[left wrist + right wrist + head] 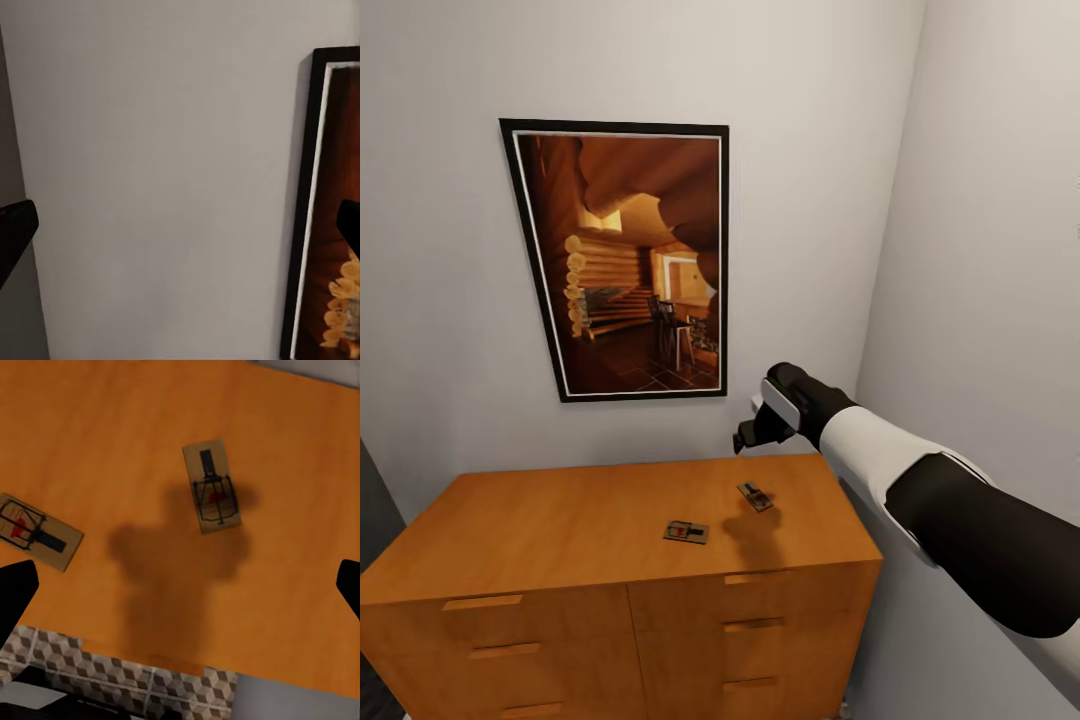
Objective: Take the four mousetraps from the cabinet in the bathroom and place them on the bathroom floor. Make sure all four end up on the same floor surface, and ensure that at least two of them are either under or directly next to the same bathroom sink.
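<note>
Hovering right hand point(748, 437), open, empty, above mousetraps point(754, 496)

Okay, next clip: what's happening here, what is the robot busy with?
The robot faces the cabinet in a corner, under a framed log-cabin picture. Two mousetraps lie on the cabinet top: one nearer the front edge, one further back. The right gripper hovers open above the top, over the rear trap, holding nothing. The left gripper points at the bare wall beside the picture, fingers spread. Patterned bathroom floor shows past the cabinet's edge.
</note>
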### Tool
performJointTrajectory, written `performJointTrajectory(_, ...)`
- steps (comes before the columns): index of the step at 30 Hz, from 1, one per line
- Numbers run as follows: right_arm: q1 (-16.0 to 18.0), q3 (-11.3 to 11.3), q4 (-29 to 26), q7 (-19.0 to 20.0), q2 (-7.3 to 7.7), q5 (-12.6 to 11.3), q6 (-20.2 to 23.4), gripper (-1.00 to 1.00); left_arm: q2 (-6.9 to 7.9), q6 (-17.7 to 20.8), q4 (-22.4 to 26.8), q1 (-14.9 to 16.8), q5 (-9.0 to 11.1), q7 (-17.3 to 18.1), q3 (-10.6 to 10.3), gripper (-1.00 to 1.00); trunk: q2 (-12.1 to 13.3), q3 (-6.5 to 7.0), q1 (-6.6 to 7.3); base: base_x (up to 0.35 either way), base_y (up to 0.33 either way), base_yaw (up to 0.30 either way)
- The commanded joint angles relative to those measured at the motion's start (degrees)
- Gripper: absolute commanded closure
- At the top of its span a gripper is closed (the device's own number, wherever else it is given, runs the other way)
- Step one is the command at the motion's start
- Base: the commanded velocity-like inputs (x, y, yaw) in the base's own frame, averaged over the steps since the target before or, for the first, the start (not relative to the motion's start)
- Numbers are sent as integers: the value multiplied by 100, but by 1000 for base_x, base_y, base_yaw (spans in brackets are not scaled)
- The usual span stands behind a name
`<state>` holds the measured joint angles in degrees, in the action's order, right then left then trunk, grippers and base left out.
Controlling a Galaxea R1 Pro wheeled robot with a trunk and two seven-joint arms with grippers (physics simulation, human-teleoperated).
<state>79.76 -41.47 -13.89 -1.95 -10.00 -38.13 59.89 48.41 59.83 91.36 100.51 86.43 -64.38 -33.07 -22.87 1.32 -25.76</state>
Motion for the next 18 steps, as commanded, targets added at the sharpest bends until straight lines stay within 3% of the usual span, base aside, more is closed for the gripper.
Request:
performJointTrajectory(1, 2, -37, -20, -3, 0, -44, 11, -100, 6, 17, 5, 11, 49, -58, -20, -100, -5, -4, -3, -5, -76, 0)
performJointTrajectory(18, -4, -46, -63, 115, 0, -53, 11, -100, 8, 17, 5, 4, 50, -45, -24, -100, -5, -4, -3, -51, -106, 0)
